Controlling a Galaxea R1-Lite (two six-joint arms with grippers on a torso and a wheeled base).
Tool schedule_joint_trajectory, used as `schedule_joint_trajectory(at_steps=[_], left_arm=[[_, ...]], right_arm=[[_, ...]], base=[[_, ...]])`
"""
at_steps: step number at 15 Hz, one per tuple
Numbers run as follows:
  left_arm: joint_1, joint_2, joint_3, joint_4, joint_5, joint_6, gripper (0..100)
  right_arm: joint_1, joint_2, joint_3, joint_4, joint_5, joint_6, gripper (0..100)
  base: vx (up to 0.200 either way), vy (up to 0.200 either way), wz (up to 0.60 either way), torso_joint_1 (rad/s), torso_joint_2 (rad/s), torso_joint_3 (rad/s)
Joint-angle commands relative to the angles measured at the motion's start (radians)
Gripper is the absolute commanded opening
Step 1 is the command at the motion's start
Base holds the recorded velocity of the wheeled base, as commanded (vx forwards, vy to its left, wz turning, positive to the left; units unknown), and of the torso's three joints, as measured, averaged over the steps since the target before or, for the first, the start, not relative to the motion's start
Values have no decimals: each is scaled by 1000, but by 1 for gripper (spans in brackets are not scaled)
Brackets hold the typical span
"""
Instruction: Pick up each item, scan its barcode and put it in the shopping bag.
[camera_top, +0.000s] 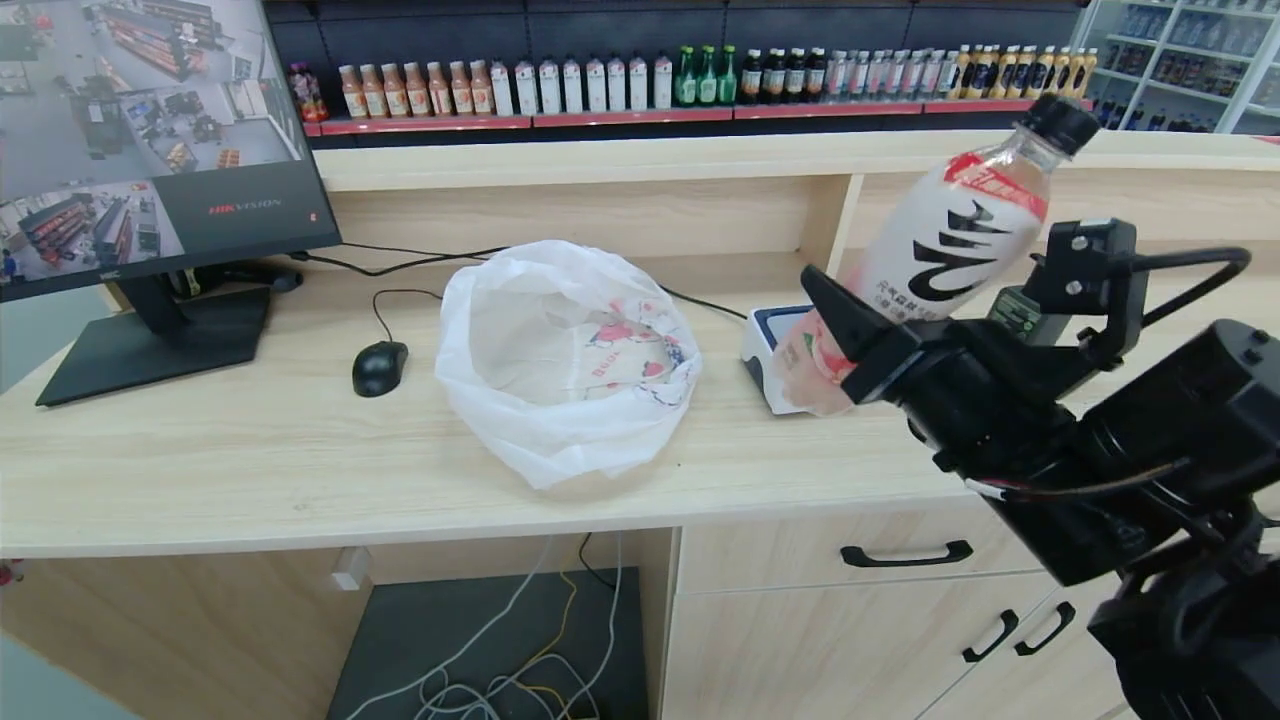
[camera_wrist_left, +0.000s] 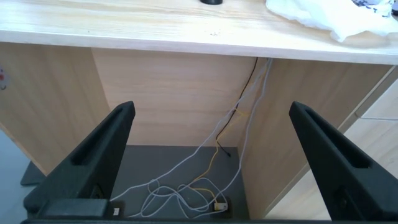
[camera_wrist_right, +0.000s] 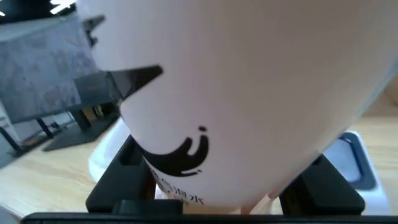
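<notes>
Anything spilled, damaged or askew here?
Nothing stands out. The bottle leans in the right gripper near the scanner, cap on, no spill. The shopping bag sits open on the counter.

Head camera: high, facing forward and down across the tabletop (camera_top: 250, 460). Left wrist: low, facing its front edge, sharing the shopping bag (camera_top: 560, 360). Right wrist: very near the bottle (camera_wrist_right: 249, 81).

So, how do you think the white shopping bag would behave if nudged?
The shopping bag looks thin and crumpled, so probably floppy: its rim would likely fold rather than resist. It seems nearly empty on the smooth counter, so it may slide easily.
</notes>
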Motion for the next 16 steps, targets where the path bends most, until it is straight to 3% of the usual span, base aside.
schedule_joint_trajectory(at_steps=[1,3,6,11,16], left_arm=[[0,0,0,0,1,0,100],[0,0,0,0,1,-2,100],[0,0,0,0,1,0,100],[0,0,0,0,1,0,100],[0,0,0,0,1,0,100]], right_arm=[[-32,36,-83,9,22,48,0],[-66,67,-149,27,45,235,0],[-127,128,-221,19,70,413,0],[-222,257,-422,102,80,494,0],[-250,294,-432,154,80,600,0]], base=[[0,0,0,0,0,0],[0,0,0,0,0,0],[0,0,0,0,0,0],[0,0,0,0,0,0],[0,0,0,0,0,0]])
